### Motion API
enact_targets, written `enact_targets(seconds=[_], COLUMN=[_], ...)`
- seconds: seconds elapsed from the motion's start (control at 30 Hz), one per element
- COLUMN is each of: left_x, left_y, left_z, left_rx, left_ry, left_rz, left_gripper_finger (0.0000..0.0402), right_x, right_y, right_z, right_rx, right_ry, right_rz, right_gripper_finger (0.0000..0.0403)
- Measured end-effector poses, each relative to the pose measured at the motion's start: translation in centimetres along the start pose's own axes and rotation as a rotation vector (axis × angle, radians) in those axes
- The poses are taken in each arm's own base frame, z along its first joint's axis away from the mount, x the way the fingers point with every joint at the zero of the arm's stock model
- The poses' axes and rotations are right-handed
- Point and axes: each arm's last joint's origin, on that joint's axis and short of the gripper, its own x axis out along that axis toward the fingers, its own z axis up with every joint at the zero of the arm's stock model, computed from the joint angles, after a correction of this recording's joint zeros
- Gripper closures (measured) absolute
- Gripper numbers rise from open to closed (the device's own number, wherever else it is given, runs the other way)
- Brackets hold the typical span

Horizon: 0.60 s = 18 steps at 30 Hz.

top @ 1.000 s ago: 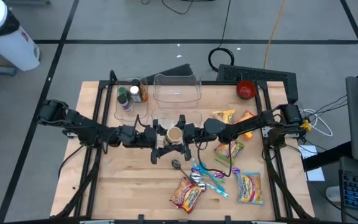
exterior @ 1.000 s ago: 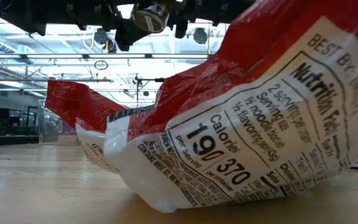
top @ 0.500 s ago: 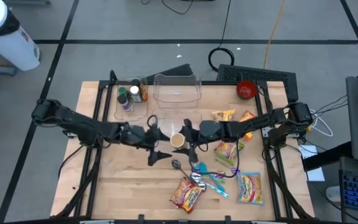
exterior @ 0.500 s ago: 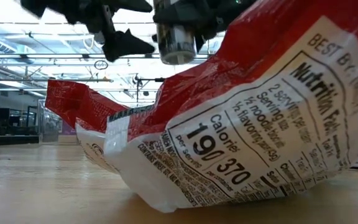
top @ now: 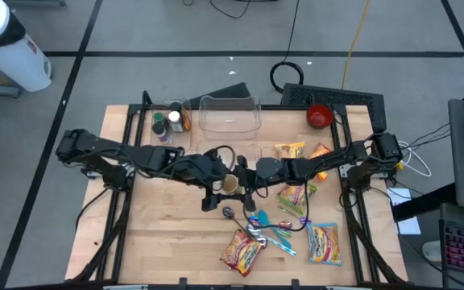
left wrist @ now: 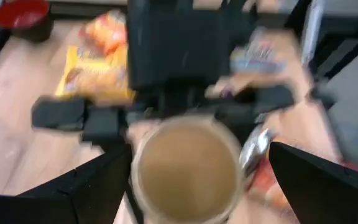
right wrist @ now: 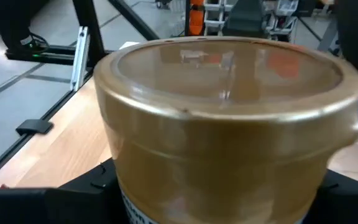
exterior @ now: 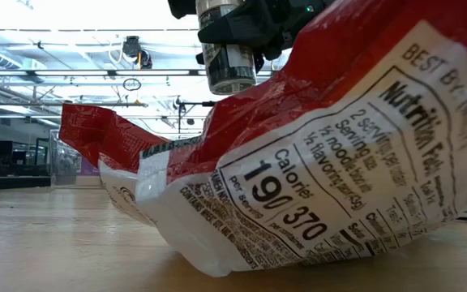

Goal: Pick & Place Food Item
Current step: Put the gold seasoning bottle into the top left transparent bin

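From high up: a small round jar [top: 229, 184] with a gold lid, held up over the middle of the wooden table [top: 159, 234]. Right claw [top: 237, 182] clamped on the jar, reaching in from the right. Left claw [top: 213, 193] just beside the jar on its left, fingers spread apart, holding nothing. Near the jar, toward the front edge: a spoon [top: 252, 228] and some blue sticks [top: 274, 234]. Red noodle packs [top: 242, 250] near the front edge, more snack bags [top: 296, 193] on the right. At the back, a clear tub [top: 229, 114], some bottles [top: 171, 122] and a red bowl [top: 319, 116].

From low down: a big red and white noodle pack [exterior: 314, 170] filling most of the view. Above it, the jar [exterior: 227, 61] hanging in the air, upright, with a pale label and a dark band at its base, black claw parts around its top.

From the left wrist: blurry. A round gold top [left wrist: 185, 165] seen straight on, between two dark fingers [left wrist: 86, 186] spread wide.

From the right wrist: very close. A shiny gold lid [right wrist: 229, 81] with a flat, see-through-looking top, and a bit of white label just under it.
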Motion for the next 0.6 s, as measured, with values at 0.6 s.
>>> enact_targets(seconds=[0.6], left_x=[1.8], left_y=[0.4], left_z=[0.2], left_rx=[0.097], left_ry=[0.118], left_rz=[0.1], left_gripper_finger=[0.0099], right_x=[0.0], right_y=[0.1], right_z=[-0.3], right_rx=[-0.04], right_ry=[0.041], right_rz=[-0.048], right_gripper_finger=[0.0143])
